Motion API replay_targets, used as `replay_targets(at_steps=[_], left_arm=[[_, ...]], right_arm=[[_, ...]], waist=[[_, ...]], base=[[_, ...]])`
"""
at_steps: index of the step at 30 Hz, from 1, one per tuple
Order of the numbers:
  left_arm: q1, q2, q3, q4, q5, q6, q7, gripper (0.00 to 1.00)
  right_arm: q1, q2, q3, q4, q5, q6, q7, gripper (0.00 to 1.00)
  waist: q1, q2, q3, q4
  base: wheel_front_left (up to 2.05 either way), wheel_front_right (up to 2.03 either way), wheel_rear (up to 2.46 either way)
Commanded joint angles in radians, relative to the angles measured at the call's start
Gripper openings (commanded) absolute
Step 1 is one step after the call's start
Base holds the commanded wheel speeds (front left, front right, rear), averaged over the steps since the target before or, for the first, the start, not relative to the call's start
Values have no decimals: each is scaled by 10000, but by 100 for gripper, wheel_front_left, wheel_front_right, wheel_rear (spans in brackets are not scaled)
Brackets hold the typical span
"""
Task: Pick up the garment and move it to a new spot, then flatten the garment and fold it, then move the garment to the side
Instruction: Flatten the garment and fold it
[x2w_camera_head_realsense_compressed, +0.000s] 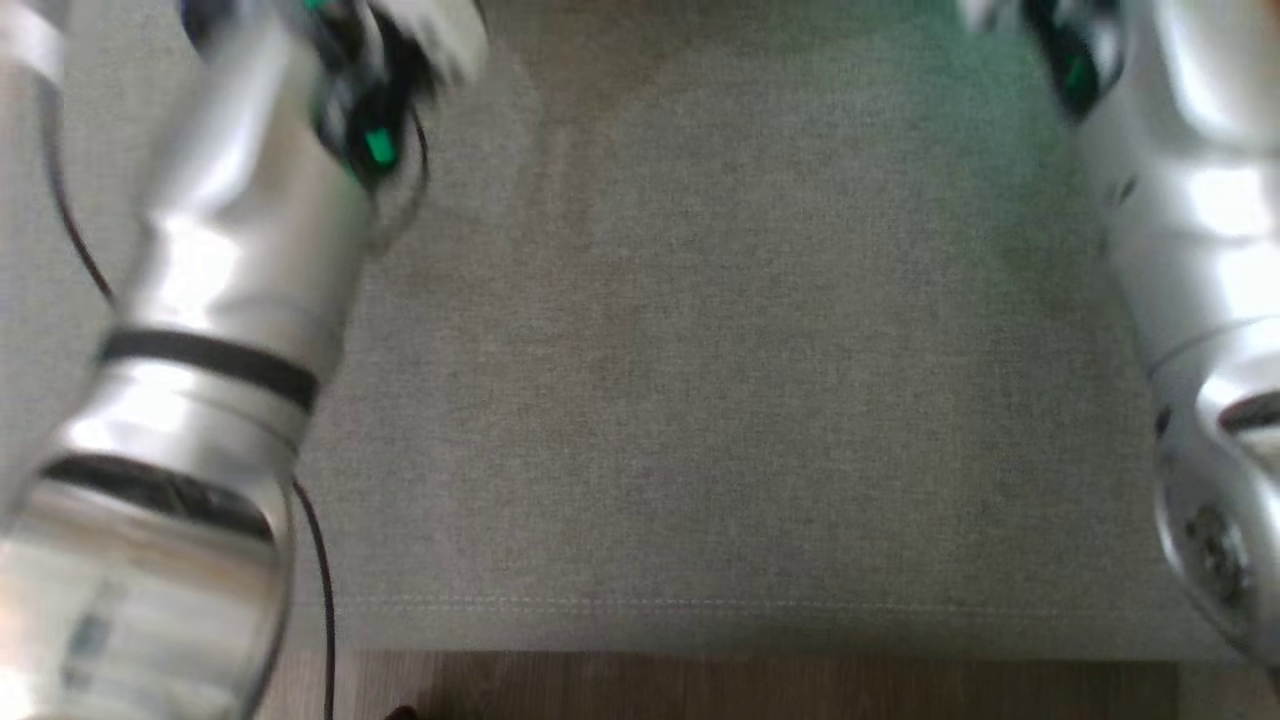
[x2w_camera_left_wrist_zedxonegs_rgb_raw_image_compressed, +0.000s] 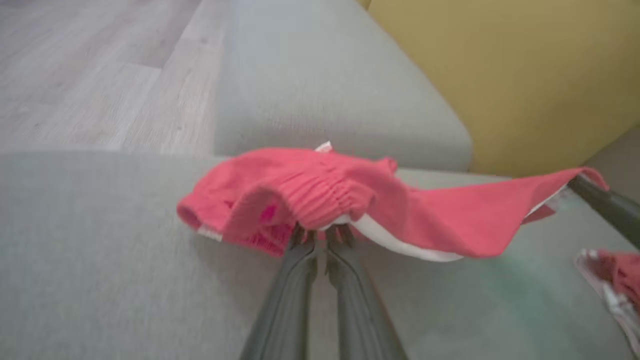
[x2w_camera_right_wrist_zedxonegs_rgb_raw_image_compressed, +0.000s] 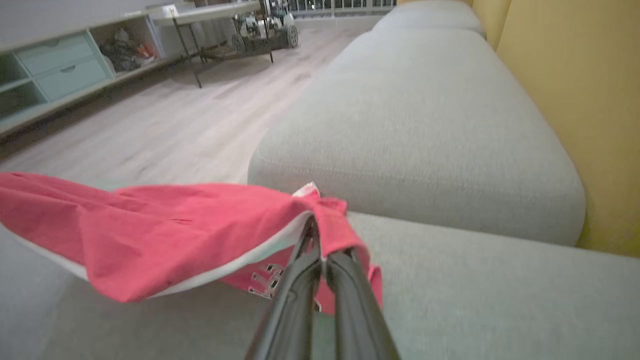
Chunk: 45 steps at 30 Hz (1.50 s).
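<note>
The garment (x2w_camera_left_wrist_zedxonegs_rgb_raw_image_compressed: 350, 200) is a pink-red piece with a white inner edge and an elastic band, stretched in the air above the grey sofa seat (x2w_camera_left_wrist_zedxonegs_rgb_raw_image_compressed: 100, 250). My left gripper (x2w_camera_left_wrist_zedxonegs_rgb_raw_image_compressed: 321, 239) is shut on its gathered band, the fingers pinched together under the cloth. The other end of the garment (x2w_camera_right_wrist_zedxonegs_rgb_raw_image_compressed: 175, 230) hangs from my right gripper (x2w_camera_right_wrist_zedxonegs_rgb_raw_image_compressed: 317, 235), shut on its corner. The right arm's dark finger (x2w_camera_left_wrist_zedxonegs_rgb_raw_image_compressed: 605, 202) reaches into the left wrist view, holding that far corner. Both pale forearms (x2w_camera_head_realsense_compressed: 230, 300) frame the bare cushion in the head view.
A second grey cushion (x2w_camera_right_wrist_zedxonegs_rgb_raw_image_compressed: 425, 125) lies beyond, against a yellow backrest (x2w_camera_right_wrist_zedxonegs_rgb_raw_image_compressed: 575, 100). Wooden floor (x2w_camera_right_wrist_zedxonegs_rgb_raw_image_compressed: 175, 115) runs beside the sofa, with teal shelving (x2w_camera_right_wrist_zedxonegs_rgb_raw_image_compressed: 55, 65) and a table (x2w_camera_right_wrist_zedxonegs_rgb_raw_image_compressed: 210, 15) far off. The seat's front seam (x2w_camera_head_realsense_compressed: 700, 603) edges the floor.
</note>
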<state>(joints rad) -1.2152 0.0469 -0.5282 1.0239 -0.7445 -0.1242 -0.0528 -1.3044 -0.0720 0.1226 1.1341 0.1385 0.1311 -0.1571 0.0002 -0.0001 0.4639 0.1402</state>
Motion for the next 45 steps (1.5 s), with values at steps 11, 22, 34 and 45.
replay_targets(at_steps=[11,22,34,45], left_arm=[[2442,448,-2163,362,364,-63,171,0],[3960,983,-3285,467,632,-64,-369,0],[5212,837,-3621,683,542,-64,-743,0],[7181,1038,-4134,-164,-38,-65,-377,0]], right_arm=[[1663,-319,1322,954,883,-4,1177,0],[3231,-1189,2595,870,2090,-4,3007,0],[5179,-2366,4897,-1429,4036,-4,5195,0],[7003,-4443,6633,-4338,6511,-4,7686,0]], waist=[[-2,1,-1553,266],[-2,1,-2752,142],[-2,1,-3935,48],[-2,1,-5173,287]], base=[[0,0,0],[0,0,0],[0,0,0],[0,0,0]])
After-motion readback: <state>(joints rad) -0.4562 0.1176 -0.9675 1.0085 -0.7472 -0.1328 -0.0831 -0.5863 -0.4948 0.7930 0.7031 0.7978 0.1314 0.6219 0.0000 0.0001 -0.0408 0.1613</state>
